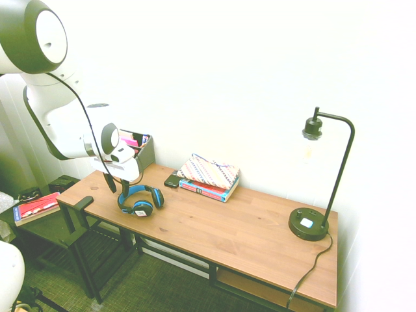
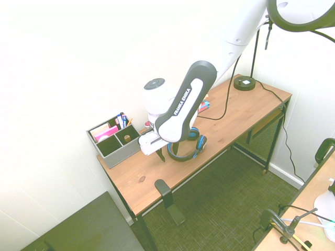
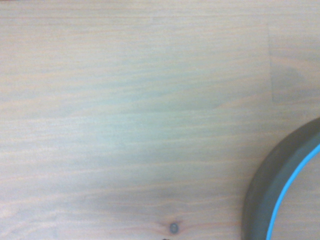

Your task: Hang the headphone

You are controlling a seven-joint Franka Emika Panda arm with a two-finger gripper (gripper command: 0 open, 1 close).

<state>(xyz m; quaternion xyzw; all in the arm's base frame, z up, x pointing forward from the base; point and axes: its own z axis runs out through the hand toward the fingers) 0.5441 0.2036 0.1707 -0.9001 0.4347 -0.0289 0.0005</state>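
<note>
Surface: the headphone is laid flat near the organizer.
End effector: released; its fingers are parted about the headband, and no firm grip is shown.
Black bracket: mounted at the surface edge; probably intended as the hanger.
Headband: to be centered between the fingers before closure, then clamped squarely. Lift should be straight, with the ear cups allowed to hang; swing should be damped before the bracket is approached.
</note>
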